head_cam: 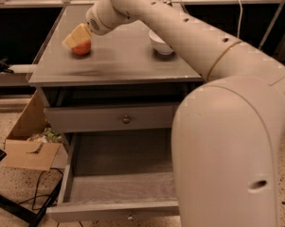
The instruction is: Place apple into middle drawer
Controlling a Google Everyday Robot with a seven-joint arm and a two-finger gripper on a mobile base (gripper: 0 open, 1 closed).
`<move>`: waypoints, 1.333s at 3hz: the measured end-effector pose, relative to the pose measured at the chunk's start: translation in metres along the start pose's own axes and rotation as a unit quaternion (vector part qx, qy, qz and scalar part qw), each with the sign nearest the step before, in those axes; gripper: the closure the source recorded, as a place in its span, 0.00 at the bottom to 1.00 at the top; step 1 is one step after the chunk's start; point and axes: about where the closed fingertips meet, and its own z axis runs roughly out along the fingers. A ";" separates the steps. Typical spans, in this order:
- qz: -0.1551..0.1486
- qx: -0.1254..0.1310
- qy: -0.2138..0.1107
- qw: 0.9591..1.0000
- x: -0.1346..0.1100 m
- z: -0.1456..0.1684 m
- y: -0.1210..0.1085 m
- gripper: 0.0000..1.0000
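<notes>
Gripper [77, 37]: low over the cabinet top [128, 60]; we cannot tell its grip.
Apple [82, 48]: just beneath it.
Middle drawer [123, 186]: open, well below.

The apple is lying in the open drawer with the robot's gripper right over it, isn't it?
Not quite. The camera view shows the apple on the cabinet top, towards its left side, not in the middle drawer, which stands pulled out below. The gripper is indeed right over the apple.
</notes>
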 end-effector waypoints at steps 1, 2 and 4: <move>0.021 0.000 -0.004 1.000 0.002 0.033 0.000 0.00; 0.050 -0.005 -0.013 0.999 0.017 0.057 0.001 0.00; 0.073 -0.003 -0.028 0.997 0.035 0.077 -0.001 0.42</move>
